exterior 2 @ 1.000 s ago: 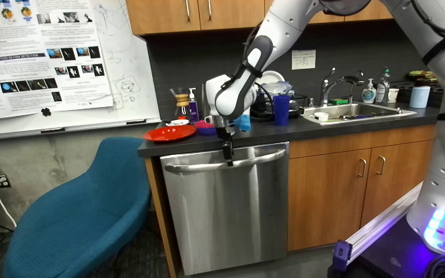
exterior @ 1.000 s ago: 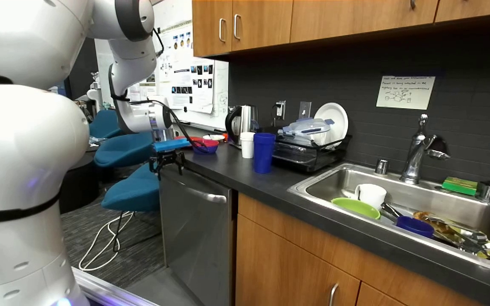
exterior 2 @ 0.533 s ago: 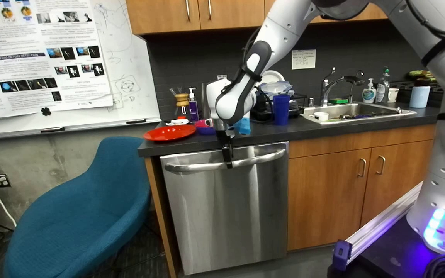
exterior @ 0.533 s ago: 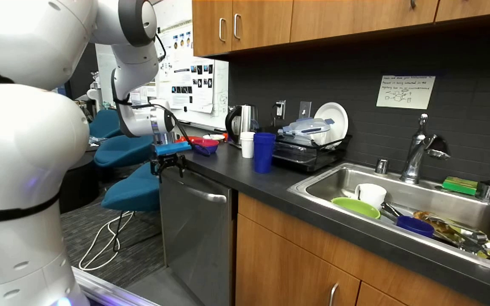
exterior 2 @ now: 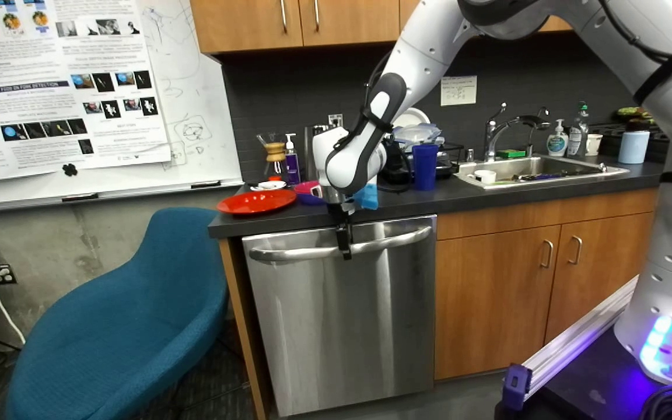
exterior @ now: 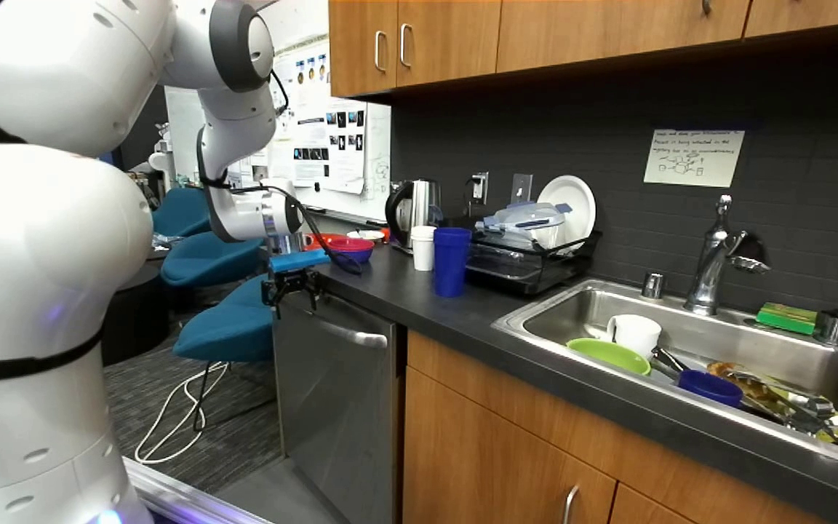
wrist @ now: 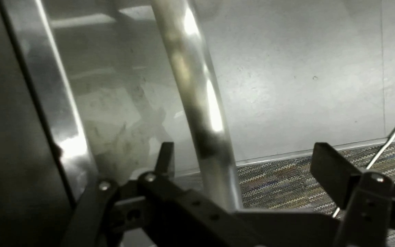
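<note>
- Two black fingers [wrist: 165, 157] of the gripper [wrist: 243, 156] stand wide apart, clamped on nothing; in the wrist view the bar handle [wrist: 197, 85] crosses the gap between them, nearer one finger than the other.
- This handle runs along the steel door [exterior 2: 347, 326], just below its top edge; the wide spread seems meant to leave room for the bar. Whether the tips reach past it or stop short, I cannot tell.
- In an exterior view the fingers point down and cross the bar near its middle, a place probably favoured because both curved ends lie well off.
- Above the door's top edge, near the end corner of the counter [exterior 2: 406, 202], a red plate [exterior 2: 257, 202] lies flat; stacked bowls [exterior 2: 308, 191] sit just beside it, likely nested to save room.
- Between the counter's front edge and the dish rack [exterior: 532, 282], a blue cup [exterior: 451, 262] stands upright; the rack is near the edge of the sink [exterior: 513, 322], presumably so rinsed pieces can drain close by.
- Inside the sink, a green bowl [exterior: 608, 355] rests near the front wall beside a white mug [exterior: 633, 335], perhaps left for washing.
</note>
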